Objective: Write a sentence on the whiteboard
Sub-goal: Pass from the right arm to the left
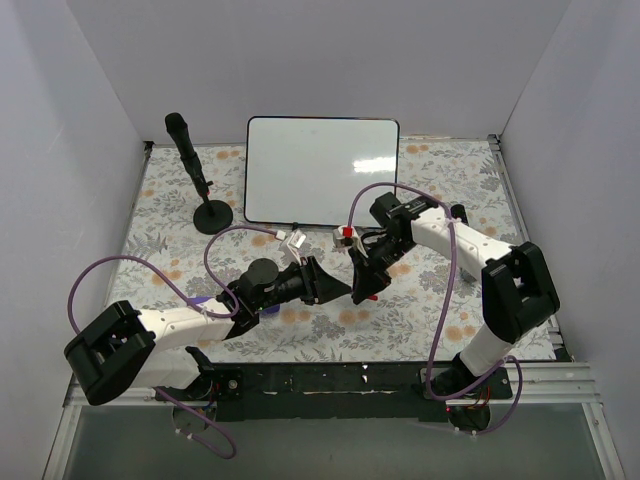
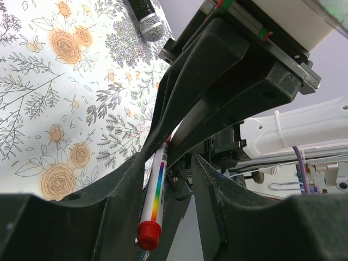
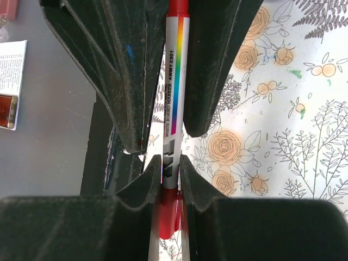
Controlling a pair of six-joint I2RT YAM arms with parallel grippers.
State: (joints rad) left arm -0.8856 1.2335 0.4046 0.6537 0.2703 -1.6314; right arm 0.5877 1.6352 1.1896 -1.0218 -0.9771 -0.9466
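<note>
Far edge of the table [image 1: 450, 300], about the middle: the whiteboard [image 1: 320, 170], standing on its long side in a thin black frame. Face plain glossy white, with a patch of glare toward its right half.

Toward the far left corner, just left of the board and not touching it: a black microphone [image 1: 188, 150] on a round-footed stand.

In front of the board, around the middle of the table: both arms tip to tip over the flowered cloth, with a marker [image 3: 175, 81] running between them. Purple cables [image 1: 100, 270] looping off each arm.

As for the right pincer [image 3: 169, 166]: narrow, clamped on the white barrel just beside one red end, a finger pressed to each side.

As for the left pincer [image 3: 166, 136]: partly parted around the same marker, farther along the barrel toward the other red end. One finger against the barrel. A gap showing between the other finger and the barrel.

From the left wrist: marker lying along one finger, open space on its other side, red end nearest the camera.

Along the barrel: a rainbow stripe and the print "WHITE BOARD MARKER".

From above: marker almost wholly hidden among the black fingers. Cannot tell from there whether off the cloth or touching it.
</note>
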